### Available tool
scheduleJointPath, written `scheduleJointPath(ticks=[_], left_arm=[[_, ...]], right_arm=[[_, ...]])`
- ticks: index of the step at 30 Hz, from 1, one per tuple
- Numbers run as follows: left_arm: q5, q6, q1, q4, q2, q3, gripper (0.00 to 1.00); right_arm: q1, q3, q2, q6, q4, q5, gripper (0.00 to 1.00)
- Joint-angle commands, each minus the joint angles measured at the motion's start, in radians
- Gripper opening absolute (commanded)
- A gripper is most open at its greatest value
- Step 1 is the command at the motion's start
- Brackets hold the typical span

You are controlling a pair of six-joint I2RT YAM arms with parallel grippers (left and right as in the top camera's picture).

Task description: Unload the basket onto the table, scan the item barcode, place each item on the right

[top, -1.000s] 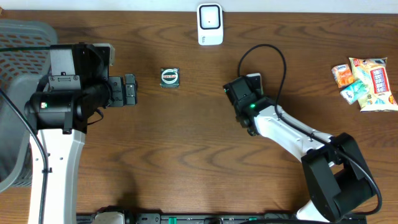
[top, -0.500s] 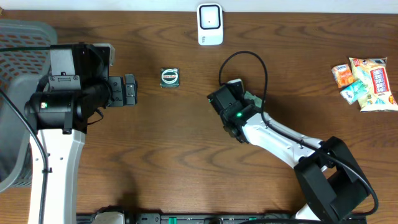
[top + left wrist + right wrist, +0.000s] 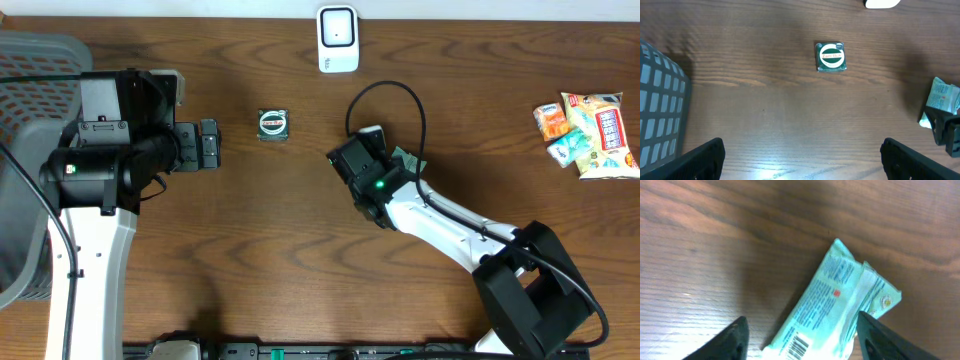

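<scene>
Right pincer (image 3: 802, 322) stands released astride the green packet (image 3: 840, 300), which lies on the bench (image 3: 700, 245) well apart from the scanner (image 3: 337, 38); scanning looks not yet done. Left pincer (image 3: 802, 155) gapes empty.

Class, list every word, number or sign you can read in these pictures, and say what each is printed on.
Square packet, green ring logo: wording reads "Zam-Buk".
Pale green packet: fine print and barcode digits too small to read.
Snack packets: lettering too small.
Nothing else can be quoted.
</scene>
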Motion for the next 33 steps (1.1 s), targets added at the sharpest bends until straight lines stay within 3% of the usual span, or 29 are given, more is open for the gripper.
scheduleJointPath(ticks=[1,3,8,15,20,25,30,33], left_arm=[[-0.006,0.01,0.005,-0.002,0.003,0.007,0.98],[-0.006,0.01,0.005,-0.002,0.003,0.007,0.98],[-0.006,0.01,0.005,-0.002,0.003,0.007,0.98],[-0.006,0.01,0.005,-0.002,0.003,0.007,0.98],[-0.006,0.01,0.005,-0.002,0.003,0.007,0.98],[-0.006,0.01,0.005,-0.002,0.003,0.007,0.98],[-0.006,0.01,0.005,-0.002,0.003,0.007,0.98],[-0.006,0.01,0.005,-0.002,0.003,0.007,0.98]], right_arm=[[-0.017,0.054,-0.003,0.095,-0.025,-0.01,0.72],[-0.052,0.072,-0.003,0.181,-0.048,-0.079,0.76],[-0.214,0.1,-0.003,0.184,-0.047,-0.452,0.92],[-0.489,0.102,-0.003,0.054,-0.079,-0.943,0.96],[-0.595,0.1,-0.003,-0.024,-0.172,-0.987,0.96],[-0.612,0.059,-0.003,-0.039,-0.19,-0.987,0.99],[-0.599,-0.015,-0.003,0.055,-0.09,-0.986,0.99],[-0.591,-0.08,-0.003,0.133,0.0,-0.986,0.94]])
